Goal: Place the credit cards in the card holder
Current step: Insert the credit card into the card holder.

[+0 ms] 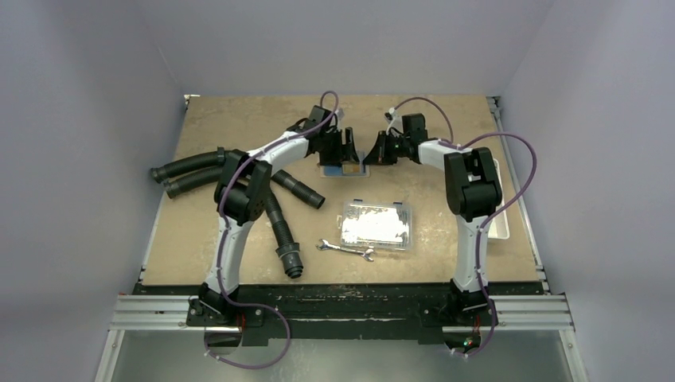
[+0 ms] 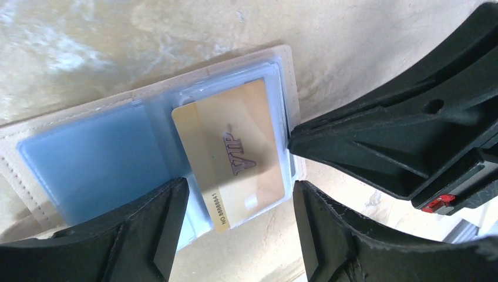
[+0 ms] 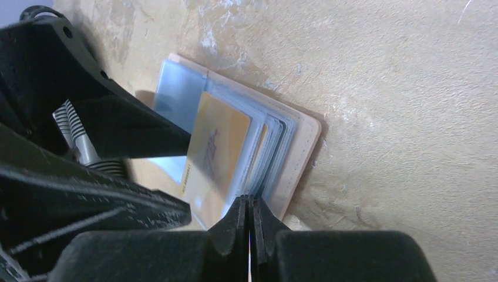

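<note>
The card holder point(image 1: 344, 169) lies open on the table, a tan cover point(image 2: 35, 147) point(image 3: 302, 147) with clear sleeves. A gold credit card point(image 2: 235, 153) point(image 3: 214, 153) marked VIP sits partly in the right sleeve, its numbered end sticking out. A light-blue card point(image 2: 88, 158) fills the left sleeve. My left gripper point(image 2: 239, 194) point(image 1: 348, 150) is open, with one finger on each side of the gold card's free end, gripping nothing. My right gripper point(image 3: 249, 202) point(image 1: 372, 153) is shut, its tips against the edge of the sleeves; whether they pinch a leaf does not show.
A clear plastic box point(image 1: 376, 224) lies nearer the arms, with a wrench point(image 1: 345, 250) in front of it. Black hoses point(image 1: 199, 171) spread across the left of the table. A white tray point(image 1: 501, 223) sits at the right edge, behind the right arm.
</note>
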Action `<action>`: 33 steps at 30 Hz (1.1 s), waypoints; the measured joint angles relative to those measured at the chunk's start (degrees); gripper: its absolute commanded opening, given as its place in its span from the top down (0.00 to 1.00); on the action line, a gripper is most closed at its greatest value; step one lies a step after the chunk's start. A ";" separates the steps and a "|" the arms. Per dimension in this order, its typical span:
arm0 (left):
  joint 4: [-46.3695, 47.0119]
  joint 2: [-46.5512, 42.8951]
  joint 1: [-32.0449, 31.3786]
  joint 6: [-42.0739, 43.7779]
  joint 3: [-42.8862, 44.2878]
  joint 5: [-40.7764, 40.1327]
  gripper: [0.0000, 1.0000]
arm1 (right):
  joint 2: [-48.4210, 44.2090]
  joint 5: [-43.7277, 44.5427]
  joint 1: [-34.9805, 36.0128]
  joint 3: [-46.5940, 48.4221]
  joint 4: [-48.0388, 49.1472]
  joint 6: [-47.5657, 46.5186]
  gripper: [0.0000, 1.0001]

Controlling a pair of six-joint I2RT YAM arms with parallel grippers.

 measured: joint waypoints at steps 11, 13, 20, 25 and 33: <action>-0.31 0.55 0.33 -0.68 0.96 0.68 0.29 | 1.01 -0.57 0.35 0.04 -0.33 -0.07 0.98; -2.75 2.12 -1.25 0.76 4.44 -2.16 0.29 | 1.01 -0.61 0.35 0.04 -0.35 -0.04 0.98; -8.70 3.82 -5.46 6.14 9.27 -10.47 0.29 | 1.01 -0.72 -0.35 0.13 -0.31 -0.02 0.98; -10.54 3.82 -5.79 7.96 9.73 -10.88 0.27 | 0.98 -0.57 -0.33 0.20 -0.48 -0.17 0.85; -11.26 -2.60 -2.93 6.03 2.84 -5.88 0.17 | -3.21 7.10 0.07 0.63 -8.87 -3.74 0.59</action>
